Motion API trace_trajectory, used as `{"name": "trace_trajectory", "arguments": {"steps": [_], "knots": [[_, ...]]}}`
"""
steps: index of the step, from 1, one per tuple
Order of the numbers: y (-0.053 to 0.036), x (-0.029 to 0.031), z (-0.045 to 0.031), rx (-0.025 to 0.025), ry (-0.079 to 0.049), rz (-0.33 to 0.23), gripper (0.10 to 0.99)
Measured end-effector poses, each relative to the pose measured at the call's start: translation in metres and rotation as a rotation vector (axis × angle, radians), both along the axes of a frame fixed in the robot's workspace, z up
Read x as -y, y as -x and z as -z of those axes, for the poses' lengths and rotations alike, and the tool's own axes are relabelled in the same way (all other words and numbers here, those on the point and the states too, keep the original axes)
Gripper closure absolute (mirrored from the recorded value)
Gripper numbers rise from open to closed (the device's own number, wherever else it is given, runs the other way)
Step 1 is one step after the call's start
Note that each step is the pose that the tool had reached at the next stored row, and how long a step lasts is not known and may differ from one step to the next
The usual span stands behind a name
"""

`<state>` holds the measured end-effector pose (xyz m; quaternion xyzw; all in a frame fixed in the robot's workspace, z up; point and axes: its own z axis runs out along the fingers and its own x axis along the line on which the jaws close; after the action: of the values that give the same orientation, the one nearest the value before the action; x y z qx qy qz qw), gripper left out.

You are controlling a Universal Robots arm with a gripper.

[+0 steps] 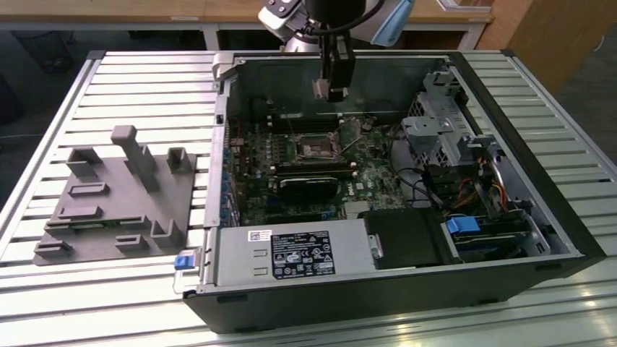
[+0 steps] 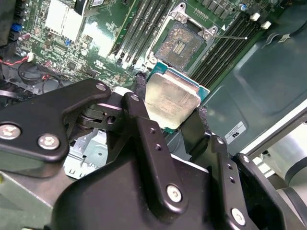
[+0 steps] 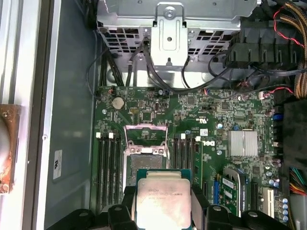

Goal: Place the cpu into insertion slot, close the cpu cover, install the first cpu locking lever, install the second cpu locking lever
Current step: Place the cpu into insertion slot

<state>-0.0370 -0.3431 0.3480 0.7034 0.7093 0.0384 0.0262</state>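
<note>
Tool (image 1: pixel 334 90) first: it is clamped on the cpu (image 2: pixel 171 98). Its two black fingers (image 2: pixel 144 128) press opposite edges of the chip, and the dull silver face is turned towards the cameras in both wrist views. I see one arm (image 1: pixel 328 14) coming in at the far edge of the exterior view. From it the tool hangs straight down into the open case, above the board and clear of it.

By size, one slatted metal worktop (image 1: pixel 144 72) carries everything. On it lies one black computer case (image 1: pixel 554 231) with its side off. Near the case, on the exterior view's left, stands one grey fixture (image 1: pixel 115 202) with several upright posts. Inside the case I count one green motherboard (image 3: pixel 192 115) and one silver power supply (image 1: pixel 289 253) along the near wall. One insertion slot (image 3: pixel 144 161) sits on the board with its centre uncovered. In the first wrist view the cpu cover (image 3: pixel 145 136) shows as a thin metal frame at one edge of the slot. The one cpu hangs near the slot but apart from it, not seated.
</note>
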Motion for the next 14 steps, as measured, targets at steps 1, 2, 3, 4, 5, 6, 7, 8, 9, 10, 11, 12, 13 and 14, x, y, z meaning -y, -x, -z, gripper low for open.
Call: {"name": "trace_trajectory", "arguments": {"steps": [1, 2, 3, 4, 5, 6, 7, 8, 9, 10, 11, 12, 13, 14], "knots": [[0.0000, 0.0000, 0.0002, 0.0005, 0.000, -0.007, 0.545], [0.0000, 0.0000, 0.0006, 0.0014, 0.000, -0.019, 0.545], [0.0000, 0.0000, 0.0009, 0.0016, 0.000, -0.036, 0.545], [0.0000, -0.0001, 0.0016, 0.0017, 0.000, -0.054, 0.545], [0.0000, -0.0001, 0.0025, 0.0024, 0.000, -0.064, 0.545], [0.0000, 0.0000, 0.0035, 0.0027, 0.000, -0.070, 0.545], [0.0002, 0.0000, 0.0048, 0.0034, 0.000, -0.072, 0.545], [0.0007, 0.0000, 0.0062, 0.0042, 0.000, -0.072, 0.545], [0.0009, 0.0000, 0.0079, 0.0045, 0.000, -0.072, 0.545], [0.0009, 0.0000, 0.0096, 0.0046, 0.000, -0.073, 0.545], [0.0010, 0.0000, 0.0114, 0.0046, 0.000, -0.074, 0.545], [0.0012, 0.0000, 0.0132, 0.0047, 0.000, -0.074, 0.545], [0.0016, 0.0000, 0.0150, 0.0047, 0.000, -0.074, 0.545], [0.0020, -0.0001, 0.0168, 0.0048, 0.000, -0.074, 0.545]]}}
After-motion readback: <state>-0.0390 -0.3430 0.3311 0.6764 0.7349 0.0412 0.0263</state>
